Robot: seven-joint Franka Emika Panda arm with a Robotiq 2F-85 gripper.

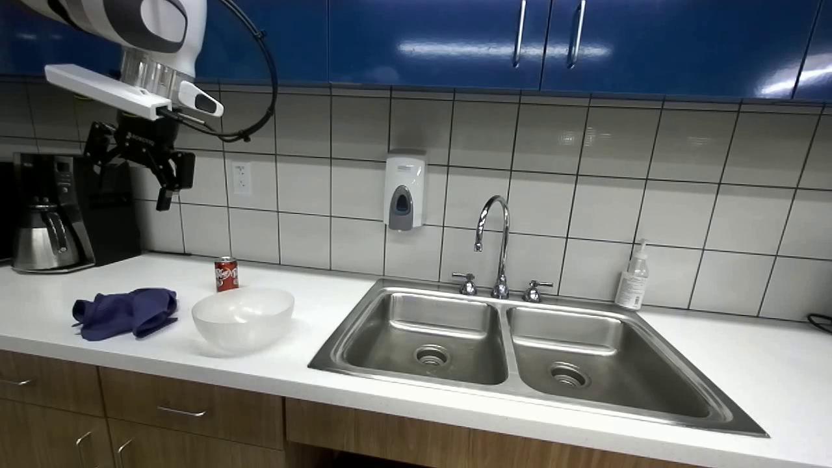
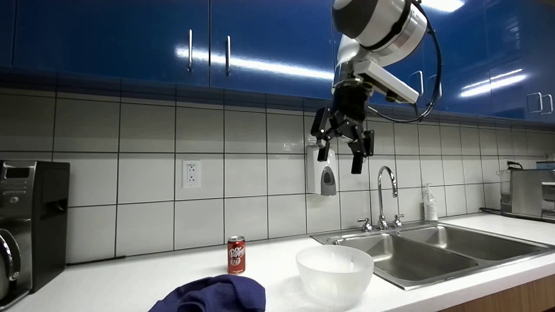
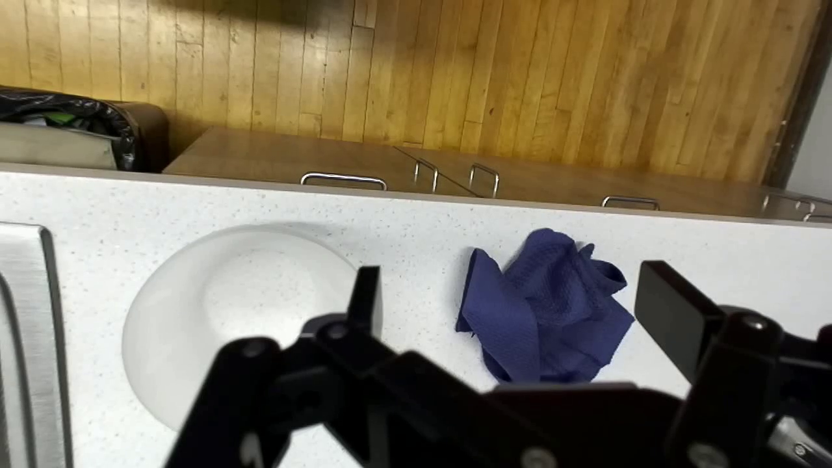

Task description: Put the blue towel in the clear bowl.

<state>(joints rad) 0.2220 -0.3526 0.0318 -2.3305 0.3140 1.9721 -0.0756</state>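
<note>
One crumpled navy-blue towel, laid on the countertop below the wide-spread, unladen Robotiq gripper; may be dropped if shallowly pinched. One frosted bowl, likewise below; may be knocked by a finger lowered too near.

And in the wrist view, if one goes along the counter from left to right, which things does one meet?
Steel sink rim, partly in view → clear bowl → blue towel.
</note>
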